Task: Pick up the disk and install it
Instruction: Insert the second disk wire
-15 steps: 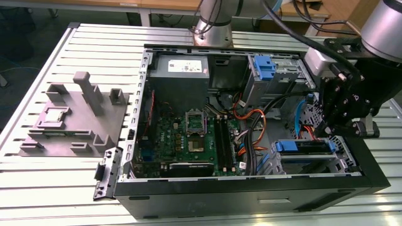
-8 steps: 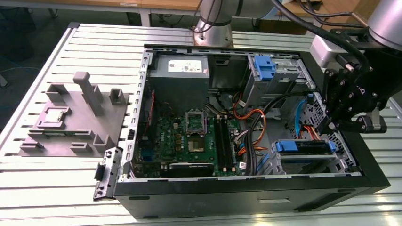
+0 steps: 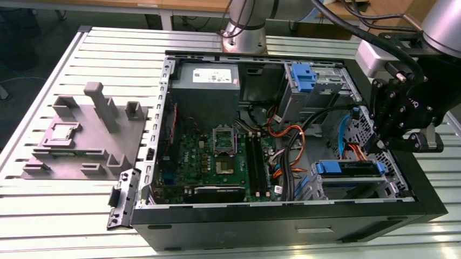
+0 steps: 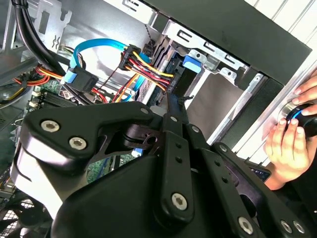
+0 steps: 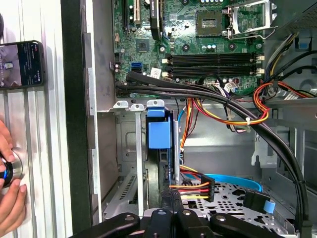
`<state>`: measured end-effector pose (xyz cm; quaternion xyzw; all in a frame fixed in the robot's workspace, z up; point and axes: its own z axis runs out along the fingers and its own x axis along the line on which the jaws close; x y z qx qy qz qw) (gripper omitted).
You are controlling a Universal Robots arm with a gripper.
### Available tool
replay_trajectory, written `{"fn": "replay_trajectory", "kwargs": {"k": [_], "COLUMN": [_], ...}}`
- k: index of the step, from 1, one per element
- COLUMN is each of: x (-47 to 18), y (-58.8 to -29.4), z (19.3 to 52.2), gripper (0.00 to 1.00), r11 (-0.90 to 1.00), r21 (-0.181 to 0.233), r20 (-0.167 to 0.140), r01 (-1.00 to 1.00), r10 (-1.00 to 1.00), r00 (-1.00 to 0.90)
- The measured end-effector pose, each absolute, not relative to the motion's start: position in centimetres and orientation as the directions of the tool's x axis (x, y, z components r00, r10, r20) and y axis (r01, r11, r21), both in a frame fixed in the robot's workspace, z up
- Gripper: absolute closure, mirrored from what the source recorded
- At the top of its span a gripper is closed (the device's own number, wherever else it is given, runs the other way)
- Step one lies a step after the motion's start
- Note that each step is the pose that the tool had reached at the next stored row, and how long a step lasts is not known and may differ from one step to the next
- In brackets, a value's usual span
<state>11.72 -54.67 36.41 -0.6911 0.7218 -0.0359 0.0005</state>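
Observation:
The disk (image 3: 349, 168) sits on edge in the silver drive cage at the case's front corner, on the exterior view's right, with its blue carrier tab facing up. In the first wrist view the disk's blue tab (image 5: 159, 133) stands between the cage rails, and the second wrist view shows the tab (image 4: 193, 62) past the fingertips. My gripper (image 3: 385, 143) hangs over the case's edge just above the cage. In both wrist views its black fingers (image 4: 171, 106) meet at the tip, shut with nothing held, close to the disk's end (image 5: 163, 168).
A person's hand (image 4: 292, 139) rests on a round button outside the case, beside a phone (image 5: 20, 64). Bundled cables (image 5: 223, 99) cross between the motherboard (image 3: 216, 156) and the cage. A power supply (image 3: 205, 81), an upright blue bracket (image 3: 304, 75) and a grey fixture (image 3: 86, 135) are nearby.

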Motion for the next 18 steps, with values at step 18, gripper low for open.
{"fn": "replay_trajectory", "kwargs": {"k": [18], "x": [10.97], "y": [-54.07], "z": [37.05], "gripper": [0.90], "r11": [0.042], "r21": [-0.052], "r20": [0.049], "r01": [-0.998], "r10": [-0.998], "r00": [-0.045]}}
